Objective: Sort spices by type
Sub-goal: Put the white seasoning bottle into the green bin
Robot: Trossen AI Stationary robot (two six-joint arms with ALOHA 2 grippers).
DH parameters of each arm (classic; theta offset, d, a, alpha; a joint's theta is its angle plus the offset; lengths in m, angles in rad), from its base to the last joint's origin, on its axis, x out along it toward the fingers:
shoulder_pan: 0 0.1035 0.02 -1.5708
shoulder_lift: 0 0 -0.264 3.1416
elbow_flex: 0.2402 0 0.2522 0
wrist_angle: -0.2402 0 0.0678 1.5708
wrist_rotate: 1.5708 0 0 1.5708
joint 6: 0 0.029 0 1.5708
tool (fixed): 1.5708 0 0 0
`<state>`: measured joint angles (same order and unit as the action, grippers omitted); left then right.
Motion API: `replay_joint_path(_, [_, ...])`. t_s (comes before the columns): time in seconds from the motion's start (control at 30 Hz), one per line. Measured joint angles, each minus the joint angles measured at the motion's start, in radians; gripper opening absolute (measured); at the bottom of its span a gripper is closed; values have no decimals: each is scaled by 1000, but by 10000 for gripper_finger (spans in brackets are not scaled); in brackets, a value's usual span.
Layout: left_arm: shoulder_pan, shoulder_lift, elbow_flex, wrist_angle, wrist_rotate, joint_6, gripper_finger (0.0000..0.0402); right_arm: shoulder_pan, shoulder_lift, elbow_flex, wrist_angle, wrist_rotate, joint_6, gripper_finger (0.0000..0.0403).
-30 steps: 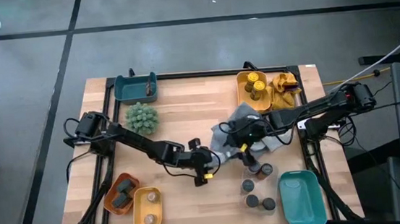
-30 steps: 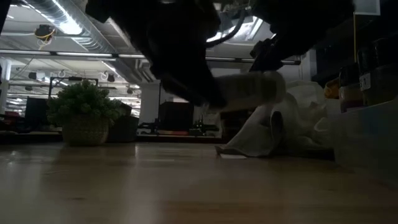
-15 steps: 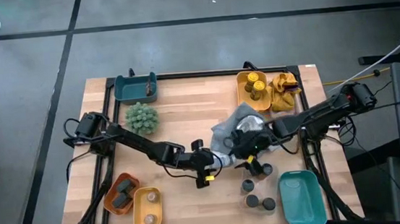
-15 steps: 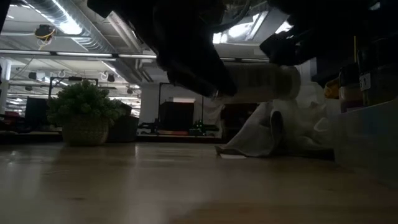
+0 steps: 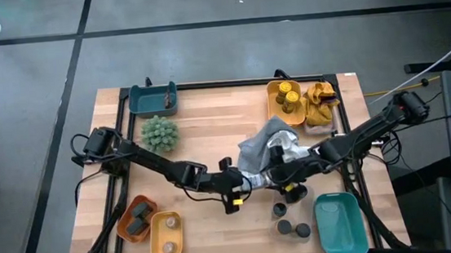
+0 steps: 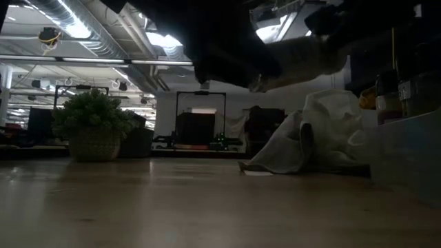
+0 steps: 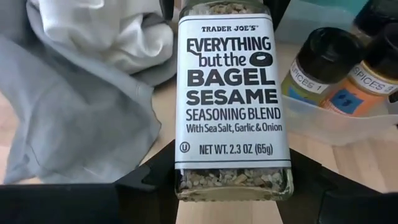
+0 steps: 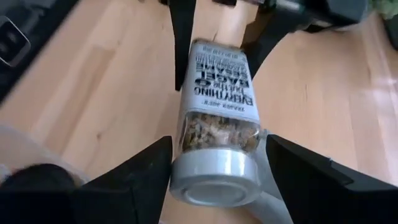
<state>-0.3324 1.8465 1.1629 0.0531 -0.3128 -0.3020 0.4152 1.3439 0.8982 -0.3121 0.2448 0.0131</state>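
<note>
We see a clear square-sided glass jar [image 7: 233,99] of coarse seed-and-flake seasoning with a white label in bold black lettering, "Everything but the Bagel Sesame Seasoning Blend", and a silver-white screw cap [image 8: 214,177]. It is off the table, lying roughly level in the air between the two grippers.

The left gripper [image 5: 243,186] clasps the jar at its base end, one dark finger [image 7: 140,177] on each side of the glass. The left arm reaches from the table's left edge, low and stretched out.

The right gripper [image 8: 214,168] is at the cap end, its dark fingers [image 8: 134,174] spread to either side of the cap; we cannot tell whether they press on it or stand just clear. The right arm comes in from the table's right edge and meets the left gripper tip to tip.

Just beyond the left gripper's fingers lies a crumpled grey and white cloth [image 5: 264,143]. Near the right gripper, on its table-front side, stand a few small dark-lidded spice jars [image 5: 289,219], with a teal plastic bin [image 5: 339,223] just beside them.
</note>
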Motion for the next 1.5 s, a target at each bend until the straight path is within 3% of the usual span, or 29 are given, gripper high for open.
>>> replay_joint_path(0.33, [-16,1,-2,67,-21,82,182,-1,-35,0,4,-107,93,259])
replay_joint_path(0.73, [-30,1,-2,73,-44,101,182,-1,-34,0,4,-123,142,258])
replay_joint_path(0.97, [-30,1,-2,69,-54,95,182,-1,-34,0,1,-141,171,208])
replay_joint_path(1.2, [-30,2,-2,71,-47,71,183,-1,-34,0,2,-159,200,207])
replay_joint_path(1.5, [-28,2,-2,75,-49,25,295,-1,-32,92,-199,-206,292,208])
